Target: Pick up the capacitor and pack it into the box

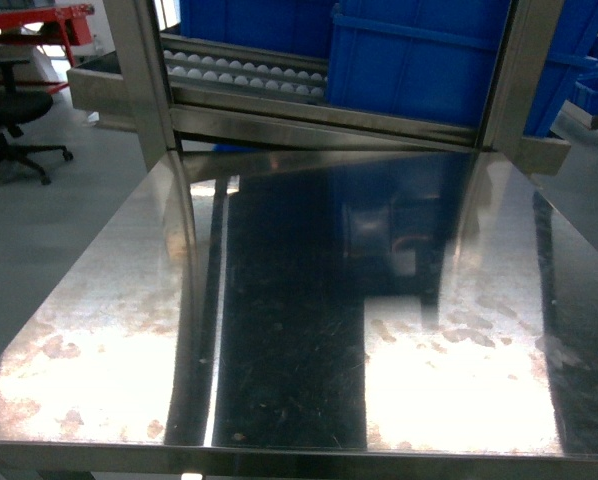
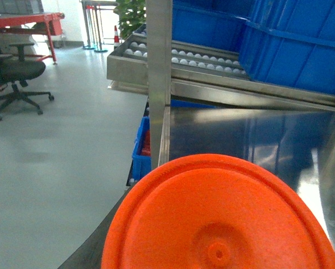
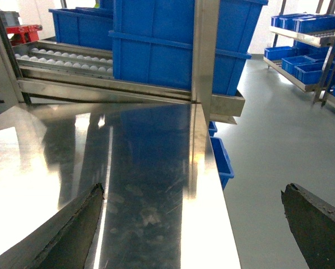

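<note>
The capacitor (image 2: 223,207) fills the bottom of the left wrist view as a bright orange round end face with a small centre dimple, very close to the camera. My left gripper (image 2: 215,255) is shut on it; only a dark finger (image 2: 92,246) shows at its lower left edge. My right gripper (image 3: 192,224) is open, its two dark fingertips wide apart over the right edge of the steel table (image 3: 156,168), with nothing between them. The box is out of view. Neither gripper nor the capacitor shows in the head view.
A shiny steel table (image 1: 299,330) lies ahead. Behind it a roller conveyor (image 1: 249,75) carries large blue bins (image 1: 419,60) between steel posts (image 1: 144,70). Blue bins (image 3: 220,162) sit on the floor at the table's right side. An office chair (image 1: 9,120) stands far left.
</note>
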Robot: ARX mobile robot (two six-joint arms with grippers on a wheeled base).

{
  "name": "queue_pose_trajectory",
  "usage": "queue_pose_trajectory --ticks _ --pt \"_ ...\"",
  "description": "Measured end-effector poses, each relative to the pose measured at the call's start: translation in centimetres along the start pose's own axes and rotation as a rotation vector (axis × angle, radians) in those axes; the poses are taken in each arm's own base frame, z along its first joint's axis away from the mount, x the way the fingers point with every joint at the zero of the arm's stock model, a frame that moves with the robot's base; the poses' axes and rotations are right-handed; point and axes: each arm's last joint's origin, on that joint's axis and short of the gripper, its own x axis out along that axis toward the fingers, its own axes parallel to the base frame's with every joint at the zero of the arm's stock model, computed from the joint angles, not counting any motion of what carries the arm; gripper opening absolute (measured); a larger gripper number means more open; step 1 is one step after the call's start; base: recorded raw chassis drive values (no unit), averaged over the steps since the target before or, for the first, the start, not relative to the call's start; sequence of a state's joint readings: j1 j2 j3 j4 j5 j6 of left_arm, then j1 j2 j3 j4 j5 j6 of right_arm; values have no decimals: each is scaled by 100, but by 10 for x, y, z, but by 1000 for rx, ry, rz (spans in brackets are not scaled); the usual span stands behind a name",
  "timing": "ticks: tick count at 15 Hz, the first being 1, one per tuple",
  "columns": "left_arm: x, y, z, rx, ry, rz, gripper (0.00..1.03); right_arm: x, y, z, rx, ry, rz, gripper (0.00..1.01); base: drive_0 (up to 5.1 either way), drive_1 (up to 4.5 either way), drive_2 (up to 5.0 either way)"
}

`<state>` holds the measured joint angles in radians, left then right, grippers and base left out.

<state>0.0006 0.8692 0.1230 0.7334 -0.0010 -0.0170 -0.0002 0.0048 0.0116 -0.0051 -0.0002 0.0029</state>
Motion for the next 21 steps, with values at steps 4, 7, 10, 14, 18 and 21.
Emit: queue_pose_trajectory --ticks 4,7,10,14,18,21 --pt "-19 0 -8 0 2 0 44 0 0 0 0 0 0 98 0 0 0" --pt "-28 0 -18 0 13 0 44 0 0 0 0 0 0 98 0 0 0" --pt "-38 0 -13 0 -22 -1 44 0 0 0 0 0 0 98 0 0 0" --pt "-47 0 -11 0 -27 -1 43 0 0 0 0 0 0 98 0 0 0" --pt "-53 0 -11 0 -26 -1 43 0 0 0 0 0 0 98 0 0 0" --pt "-57 0 -12 0 -25 -1 43 0 0 0 0 0 0 98 0 0 0"
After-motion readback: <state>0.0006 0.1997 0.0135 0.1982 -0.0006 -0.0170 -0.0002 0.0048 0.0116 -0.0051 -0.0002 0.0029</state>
